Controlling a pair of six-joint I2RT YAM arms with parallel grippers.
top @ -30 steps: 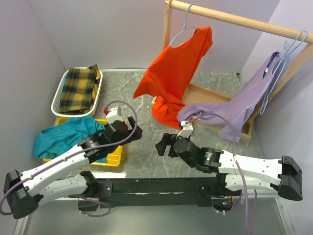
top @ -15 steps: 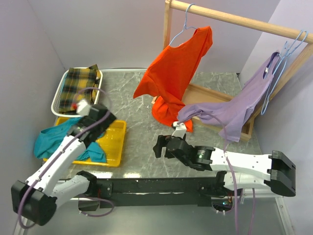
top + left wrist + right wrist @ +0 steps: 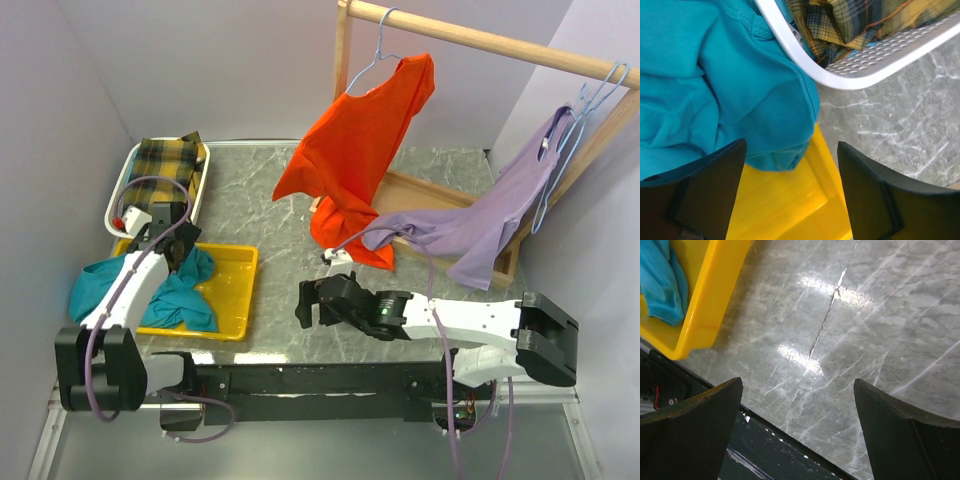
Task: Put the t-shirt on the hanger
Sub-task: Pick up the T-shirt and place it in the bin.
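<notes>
Left wrist view: left fingers [image 3: 705,190] stand apart right over the yellow tray [image 3: 790,200], straddling a loose fold of the teal t-shirt [image 3: 715,80]; nothing is clamped yet. The t-shirt lies bunched in the tray and spills over the tray's left edge. Right fingers [image 3: 690,430] are apart and empty, low over bare marbled surface [image 3: 850,340] just right of the tray.

Risks:
- A pinch this close to the tray floor could catch the plastic with the cloth, or only a thin fold, and the shirt would slip out on the lift.
- The shirt likely comes up as a wad, so the neck opening would be hard to find.

Around:
- White basket [image 3: 125,185] with plaid cloth [image 3: 165,180] sits touching the tray's far side, close to the left fingers.
- Bare pale-blue wire hanger [image 3: 543,210] hangs on the wooden rack [image 3: 480,40], far right of the tray.
- Orange shirt [image 3: 360,150] and lilac shirt [image 3: 480,230] hang low between the tray and that hanger, so they could snag on the carry.
</notes>
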